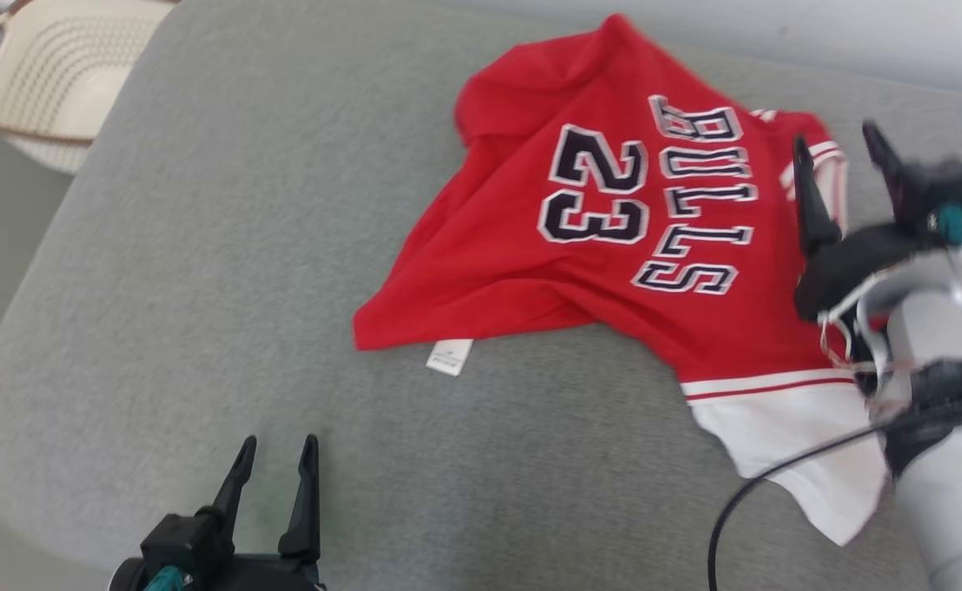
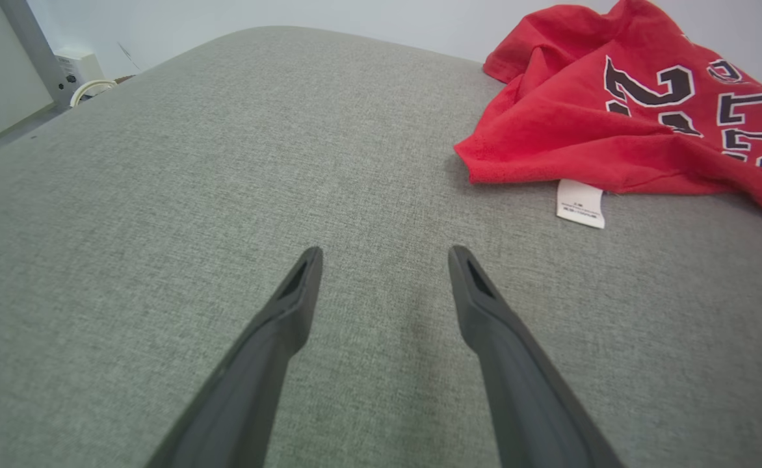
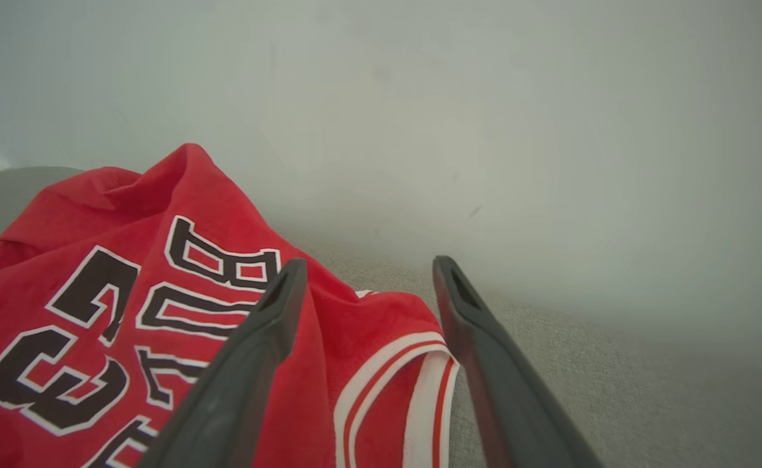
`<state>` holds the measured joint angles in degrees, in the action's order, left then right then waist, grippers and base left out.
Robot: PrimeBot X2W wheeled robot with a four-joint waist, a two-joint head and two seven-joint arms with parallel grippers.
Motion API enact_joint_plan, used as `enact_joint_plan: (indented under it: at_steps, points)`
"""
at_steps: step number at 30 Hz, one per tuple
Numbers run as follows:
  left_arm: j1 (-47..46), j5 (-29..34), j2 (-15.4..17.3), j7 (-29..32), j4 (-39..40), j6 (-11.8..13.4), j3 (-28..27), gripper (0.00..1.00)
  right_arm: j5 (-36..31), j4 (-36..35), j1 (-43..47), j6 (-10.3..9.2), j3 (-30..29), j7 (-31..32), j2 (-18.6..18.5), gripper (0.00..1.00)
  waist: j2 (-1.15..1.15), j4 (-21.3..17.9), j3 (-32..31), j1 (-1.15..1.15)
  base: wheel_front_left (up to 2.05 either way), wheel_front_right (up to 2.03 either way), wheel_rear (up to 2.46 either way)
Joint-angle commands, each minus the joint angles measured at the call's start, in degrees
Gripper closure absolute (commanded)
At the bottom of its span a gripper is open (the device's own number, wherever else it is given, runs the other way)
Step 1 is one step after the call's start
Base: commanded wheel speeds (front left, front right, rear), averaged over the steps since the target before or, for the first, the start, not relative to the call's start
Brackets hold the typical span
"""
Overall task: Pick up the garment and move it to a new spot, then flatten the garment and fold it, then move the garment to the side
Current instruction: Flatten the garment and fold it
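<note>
The garment point(image 1: 612, 213) is a red jersey with "BULLS 23" in black and white and white sleeves, lying crumpled on the grey cushion's right half. Its red hem corner and white label point(image 2: 579, 203) appear at the upper right of the left wrist view. My right gripper point(image 1: 838, 160) hovers open over the jersey's right side near the striped neckline point(image 3: 413, 364); nothing is between its fingers. My left gripper point(image 1: 277, 455) stands open at the cushion's front left, well apart from the garment point(image 2: 615, 123).
A cream basket point(image 1: 54, 74) with a brown rim stands off the cushion's far left corner. A pale wall point(image 3: 485, 130) runs close behind the grey cushion point(image 1: 226, 271). A black cable point(image 1: 744, 492) hangs from my right arm over the white sleeve.
</note>
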<state>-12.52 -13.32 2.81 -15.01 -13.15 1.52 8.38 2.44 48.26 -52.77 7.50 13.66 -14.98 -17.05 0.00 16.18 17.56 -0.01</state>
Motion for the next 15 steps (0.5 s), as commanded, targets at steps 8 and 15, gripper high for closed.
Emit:
enact_joint_plan:
  at_steps: [8, 15]
  points:
    - [4.08, 2.32, 0.16, -0.17, -1.36, -1.37, -3.37, 0.0, 2.82, -11.61, 19.32, -0.02, -3.15, -0.2, 2.03, 0.0, 0.0, -13.8, -10.41, 0.01, 0.0, 0.0, 0.0]
    - [5.05, 2.83, 0.16, -0.17, -2.23, -1.81, -4.06, 0.0, 4.17, -17.14, 29.36, -0.02, -4.88, 0.07, 4.61, 0.0, 0.0, -16.47, -12.1, 0.01, 0.0, 0.0, 0.0]
